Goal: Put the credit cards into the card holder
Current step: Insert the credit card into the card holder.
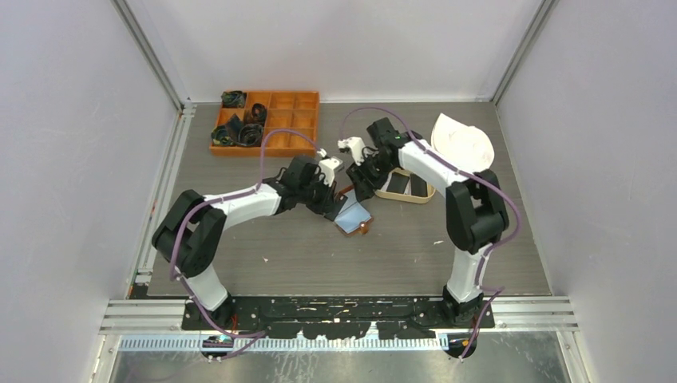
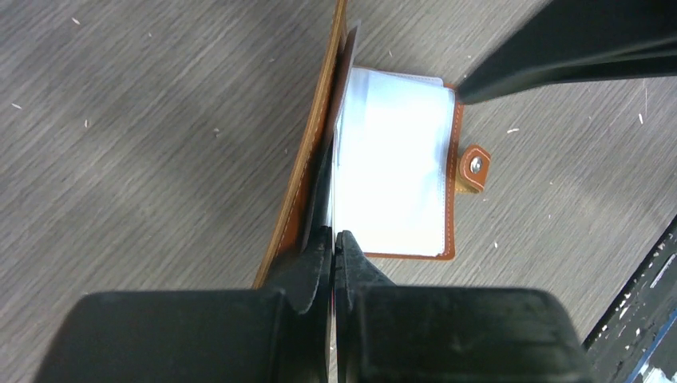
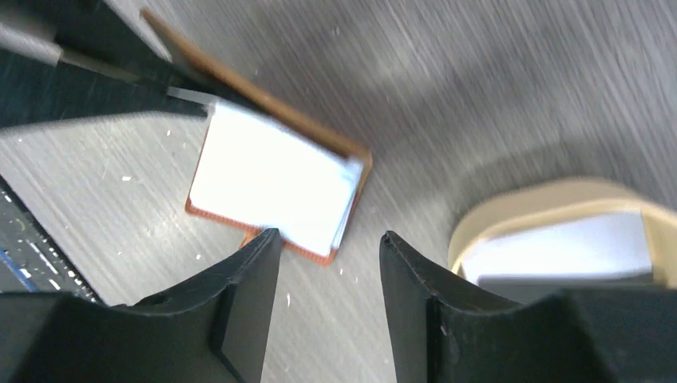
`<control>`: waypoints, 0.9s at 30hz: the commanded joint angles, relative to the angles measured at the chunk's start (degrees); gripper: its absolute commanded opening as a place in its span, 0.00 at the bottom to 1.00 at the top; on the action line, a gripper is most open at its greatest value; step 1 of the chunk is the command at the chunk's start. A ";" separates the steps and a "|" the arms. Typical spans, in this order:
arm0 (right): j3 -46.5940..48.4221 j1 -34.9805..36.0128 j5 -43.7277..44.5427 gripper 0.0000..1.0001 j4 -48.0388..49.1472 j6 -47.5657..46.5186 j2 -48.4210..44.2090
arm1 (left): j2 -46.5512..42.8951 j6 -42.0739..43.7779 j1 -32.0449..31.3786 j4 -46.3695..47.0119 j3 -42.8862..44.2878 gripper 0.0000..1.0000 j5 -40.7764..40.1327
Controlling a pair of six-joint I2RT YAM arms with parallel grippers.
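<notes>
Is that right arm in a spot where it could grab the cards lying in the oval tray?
Probably yes. The right tool is open and empty beside the tray, and the cards in it lie uncovered. The left tool, pinching the card holder, is off to the side.

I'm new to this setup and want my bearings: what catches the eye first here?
The open brown card holder at table centre, its cover held up, pinched by the left gripper. The right gripper hangs open above it, beside the oval tray holding credit cards.
</notes>
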 commanded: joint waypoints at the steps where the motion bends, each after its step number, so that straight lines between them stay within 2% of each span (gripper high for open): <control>1: -6.85 -2.41 -1.91 0.55 2.96 6.54 -9.48 | 1.88 -0.80 0.86 0.26 2.61 0.00 0.99; 5: -16.47 -4.54 -7.63 0.56 8.87 12.96 -12.82 | 3.29 -1.08 1.18 0.07 3.67 0.00 2.84; 10: -26.36 -4.38 -9.82 0.56 18.43 9.50 -18.30 | 4.75 -2.08 1.40 0.35 4.67 0.00 5.08; 13: -29.63 -2.23 -5.46 0.59 22.47 3.66 -20.48 | 5.61 -3.01 1.43 0.36 5.11 0.00 6.18; 20: -29.72 2.77 4.13 0.60 24.50 0.60 -18.36 | 6.30 -5.09 1.80 -1.39 6.34 0.00 7.40; 23: -28.96 4.15 8.25 0.55 23.86 -1.02 -17.52 | 6.77 -6.46 2.44 -2.80 7.42 0.00 8.37; 27: -28.70 4.38 11.34 0.43 23.66 -3.89 -17.37 | 8.39 -9.02 3.90 -5.21 9.88 0.00 11.22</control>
